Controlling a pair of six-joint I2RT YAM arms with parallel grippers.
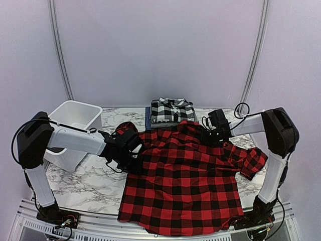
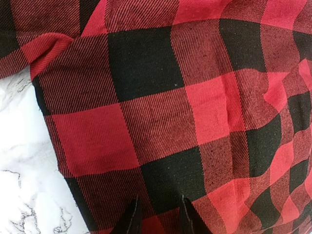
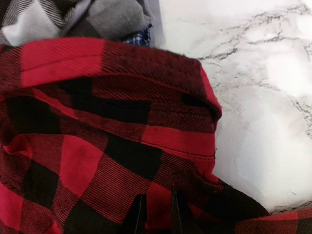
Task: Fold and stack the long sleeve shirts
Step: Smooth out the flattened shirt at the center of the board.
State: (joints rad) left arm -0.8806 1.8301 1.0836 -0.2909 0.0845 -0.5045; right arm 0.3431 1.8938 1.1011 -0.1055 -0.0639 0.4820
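A red-and-black check long sleeve shirt [image 1: 185, 175] lies spread over the marble table, its hem at the near edge. My left gripper [image 1: 131, 150] sits at the shirt's left side edge, below the sleeve; in the left wrist view its fingers [image 2: 158, 214] are parted over the check cloth [image 2: 146, 122]. My right gripper [image 1: 213, 135] is at the right shoulder beside the collar, its fingers [image 3: 158, 214] drawn close with red cloth [image 3: 97, 161] between them. Behind the collar lies a folded pile topped by a black-and-white plaid shirt [image 1: 173, 110], with grey [image 3: 117, 17] and blue [image 3: 141, 36] cloth under it.
A white plastic tub [image 1: 75, 113] stands at the back left, close to my left arm. Bare marble table [image 1: 85, 181] shows left of the shirt and to the right of the collar [image 3: 253, 97]. The shirt's right sleeve [image 1: 253, 160] lies bunched beside my right arm.
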